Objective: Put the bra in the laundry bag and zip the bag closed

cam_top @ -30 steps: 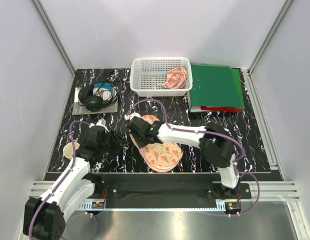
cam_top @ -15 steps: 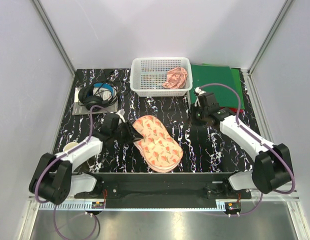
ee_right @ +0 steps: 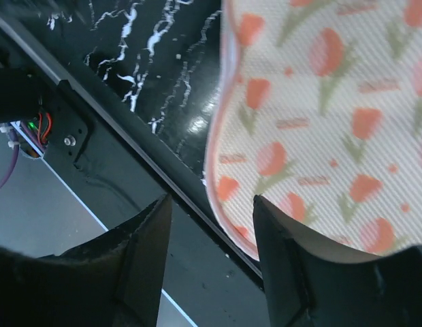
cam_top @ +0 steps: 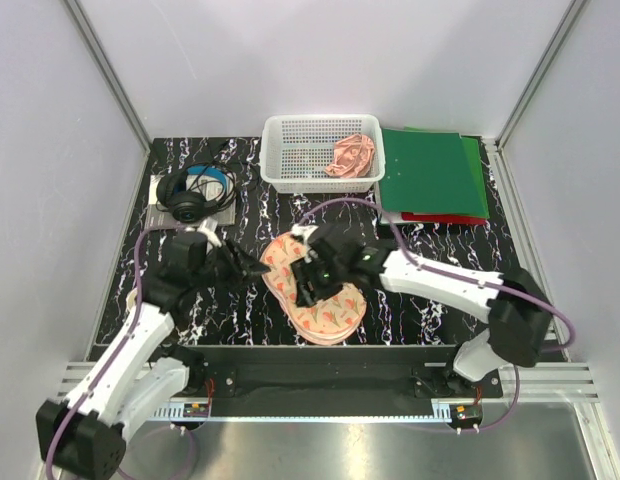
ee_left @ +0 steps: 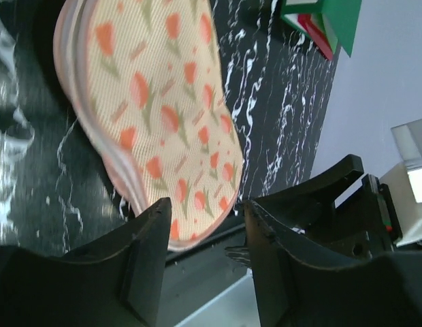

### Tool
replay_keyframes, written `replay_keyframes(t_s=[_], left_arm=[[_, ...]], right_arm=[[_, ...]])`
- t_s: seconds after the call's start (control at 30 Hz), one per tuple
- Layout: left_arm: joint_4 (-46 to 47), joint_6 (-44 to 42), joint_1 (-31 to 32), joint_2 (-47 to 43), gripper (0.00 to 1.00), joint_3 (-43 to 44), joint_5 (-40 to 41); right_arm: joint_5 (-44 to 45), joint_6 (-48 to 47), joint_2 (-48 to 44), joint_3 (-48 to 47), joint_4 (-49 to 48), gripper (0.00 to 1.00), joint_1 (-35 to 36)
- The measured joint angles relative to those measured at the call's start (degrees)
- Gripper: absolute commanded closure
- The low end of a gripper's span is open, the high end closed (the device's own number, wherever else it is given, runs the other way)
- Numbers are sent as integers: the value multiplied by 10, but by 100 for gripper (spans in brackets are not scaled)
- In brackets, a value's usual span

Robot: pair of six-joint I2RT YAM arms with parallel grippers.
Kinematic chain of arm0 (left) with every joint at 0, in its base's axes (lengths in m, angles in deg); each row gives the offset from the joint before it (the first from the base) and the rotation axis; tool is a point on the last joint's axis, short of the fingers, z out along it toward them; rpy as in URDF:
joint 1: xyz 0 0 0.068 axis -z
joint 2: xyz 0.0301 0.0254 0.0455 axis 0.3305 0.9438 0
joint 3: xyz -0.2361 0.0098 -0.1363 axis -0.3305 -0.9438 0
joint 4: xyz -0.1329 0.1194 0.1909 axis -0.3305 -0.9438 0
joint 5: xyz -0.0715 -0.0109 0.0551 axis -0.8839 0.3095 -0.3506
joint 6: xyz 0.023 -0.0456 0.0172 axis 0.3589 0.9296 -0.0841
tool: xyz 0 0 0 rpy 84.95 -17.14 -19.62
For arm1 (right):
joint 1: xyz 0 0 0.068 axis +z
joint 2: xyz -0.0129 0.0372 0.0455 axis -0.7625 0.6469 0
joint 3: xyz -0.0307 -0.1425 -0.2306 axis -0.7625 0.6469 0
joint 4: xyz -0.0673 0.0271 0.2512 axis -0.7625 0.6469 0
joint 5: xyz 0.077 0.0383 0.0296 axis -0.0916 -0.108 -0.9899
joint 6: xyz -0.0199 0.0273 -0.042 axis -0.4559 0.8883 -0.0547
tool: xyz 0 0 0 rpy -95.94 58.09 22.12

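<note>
The laundry bag lies flat on the black marbled table, its peach tulip-print side up and its lid down. It also shows in the left wrist view and the right wrist view. The salmon-pink bra is bunched in the right end of the white basket, apart from both arms. My left gripper stands open just left of the bag's left end, nothing between its fingers. My right gripper hovers over the bag's middle, open and empty.
The white mesh basket stands at the back centre. Green folders on a red one lie at the back right. Black headphones rest on a grey pad at the back left. The table's near edge runs just beyond the bag.
My right arm has swung from the back right by the folders to above the bag, and its jaws have opened. My left gripper has stayed at the bag's left end and opened a little wider.
</note>
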Motion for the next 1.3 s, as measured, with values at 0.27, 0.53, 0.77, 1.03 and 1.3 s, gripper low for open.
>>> replay_keyframes(t_s=[0.27, 0.53, 0.77, 1.03, 1.3], left_arm=[[-134, 20, -59, -94, 59, -36, 1], [-217, -22, -71, -107, 59, -25, 4], [-235, -37, -71, -118, 58, -23, 4], [-243, -52, -71, -106, 58, -11, 3], [-238, -71, -72, -70, 59, -4, 2]], right_arm=[[52, 14, 157, -108, -25, 67, 38], [103, 16, 221, -130, -27, 73, 38], [112, 22, 243, -145, -32, 74, 54], [115, 30, 286, -177, -32, 97, 59], [149, 33, 284, -197, 6, 100, 58]])
